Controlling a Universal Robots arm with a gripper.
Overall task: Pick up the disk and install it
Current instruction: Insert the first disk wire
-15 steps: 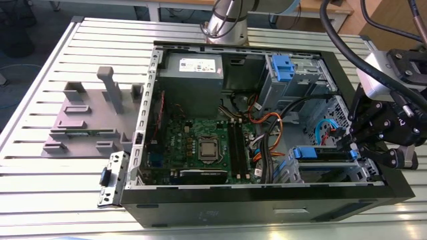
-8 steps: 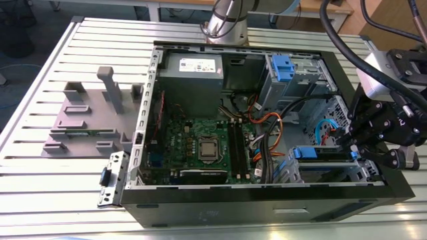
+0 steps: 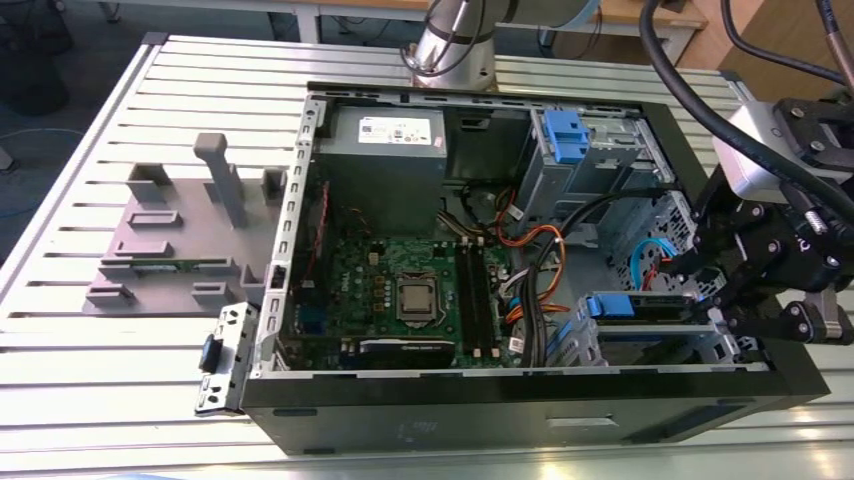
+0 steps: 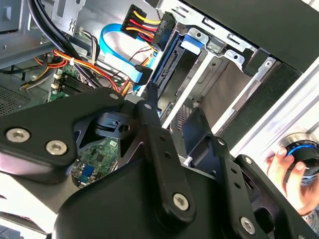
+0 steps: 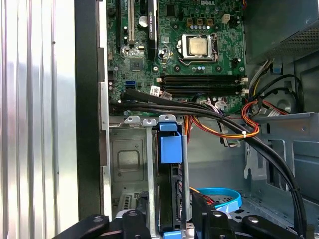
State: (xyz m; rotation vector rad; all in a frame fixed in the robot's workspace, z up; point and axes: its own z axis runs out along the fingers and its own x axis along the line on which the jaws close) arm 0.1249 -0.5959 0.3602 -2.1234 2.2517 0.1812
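Here, one disk (image 5: 171, 174) seated upright in its bay, one pincer (image 3: 721, 290) beside it, part open.

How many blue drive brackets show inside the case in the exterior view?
2. One blue bracket in the upper bay beside the power supply; the other is on the disk in the lower bay, by the gripper. More may be hidden.

Arm (image 3: 767, 170) is reaching in from the exterior view's right, wrist angling downward. Black gripper (image 3: 727, 290) is hanging low at that side, linkage (image 4: 149, 164) filling the second wrist view. Fingers part open.
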